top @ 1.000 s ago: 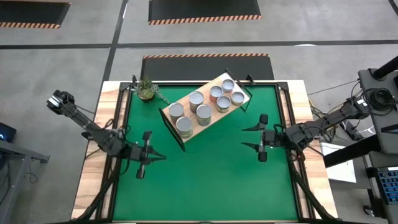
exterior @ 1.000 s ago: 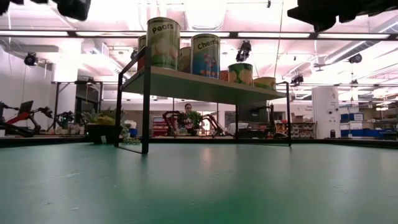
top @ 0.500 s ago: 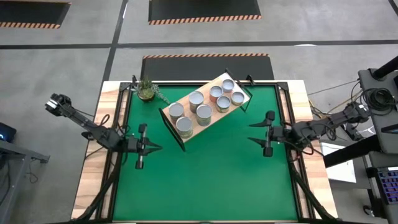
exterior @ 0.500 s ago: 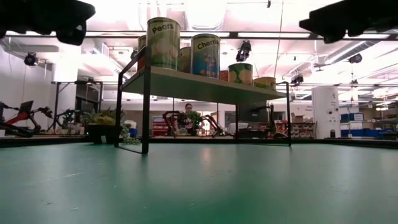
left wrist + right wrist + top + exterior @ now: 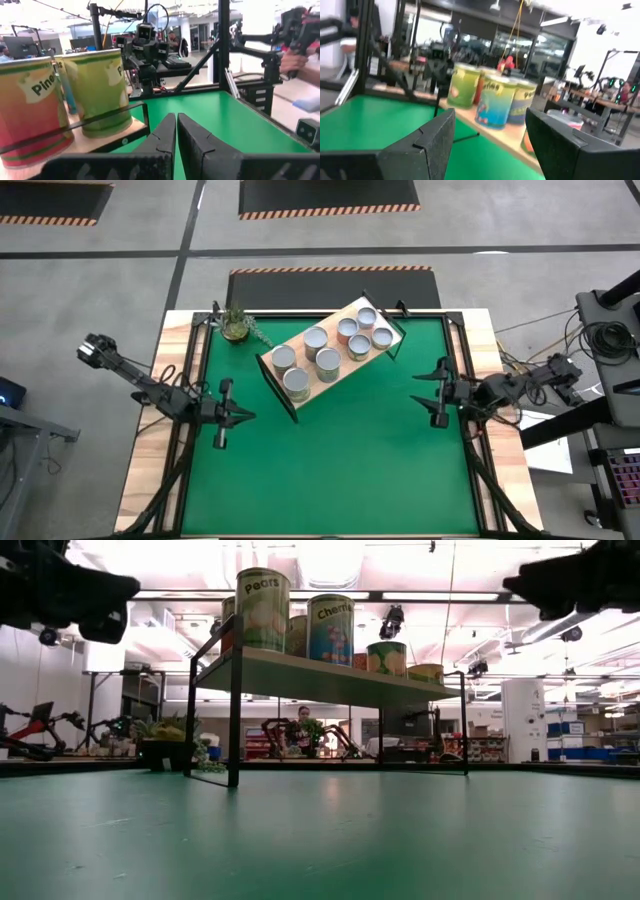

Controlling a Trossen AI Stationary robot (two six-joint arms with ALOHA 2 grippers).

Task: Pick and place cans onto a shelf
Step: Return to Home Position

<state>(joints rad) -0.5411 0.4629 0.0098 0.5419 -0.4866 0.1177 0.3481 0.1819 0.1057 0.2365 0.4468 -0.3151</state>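
Several cans (image 5: 328, 361) with silver tops stand upright on the light-wood shelf (image 5: 305, 370), which stands at an angle on its black frame at the far middle of the green mat. The low view shows the cans (image 5: 262, 608) on the shelf board (image 5: 320, 677). My left gripper (image 5: 248, 417) is shut and empty over the mat's left part, left of the shelf's near end; its wrist view shows the shut gripper (image 5: 176, 120) beside two cans (image 5: 97, 90). My right gripper (image 5: 418, 392) is open and empty at the mat's right, right of the shelf, and also shows in its wrist view (image 5: 490, 117).
A small potted plant (image 5: 236, 326) stands at the mat's far left corner. The green mat (image 5: 330, 480) lies bare in front of the shelf. Black frame rails (image 5: 462, 370) run along the table's sides. A person's hand (image 5: 292, 60) shows beyond the table.
My left gripper has moved toward the table's far edge and a little toward the left edge, staying shut. My right gripper has drawn back toward the table's right edge, staying open. The cans and shelf have not moved.
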